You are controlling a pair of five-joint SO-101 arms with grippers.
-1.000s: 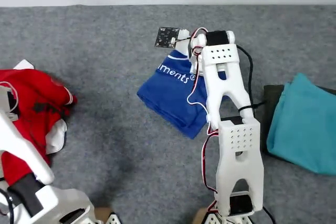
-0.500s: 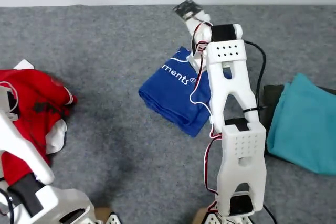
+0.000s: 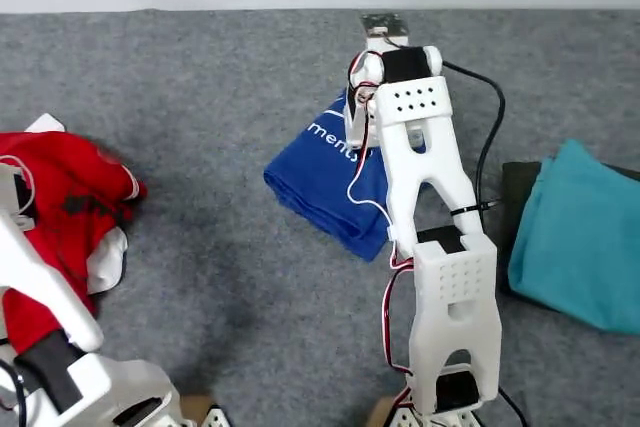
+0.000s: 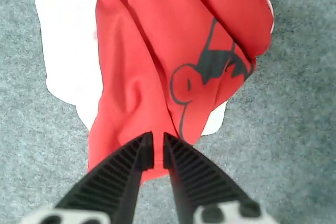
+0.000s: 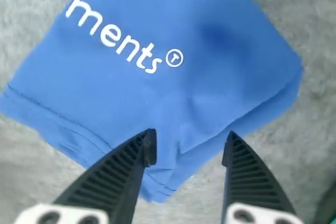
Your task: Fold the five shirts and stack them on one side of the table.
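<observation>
Above folded blue shirt [image 5: 173, 66], right gripper [image 5: 190, 148] is hovering, jaws standing apart. This shirt is lying mid table [image 3: 200, 77], nearer far edge. At left edge, left gripper [image 4: 157, 142] is hanging over crumpled red shirt [image 4: 157, 51], jaws almost together. At right edge, teal shirt [image 3: 580, 237] is lying.

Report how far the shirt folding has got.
Done: a teal shirt lies folded on a dark shirt at the right of the table. In hand: the blue shirt sits folded mid-table, the right gripper above it, fingers open. Left: stacking it, then folding the crumpled red shirt and the white shirt beneath.
</observation>
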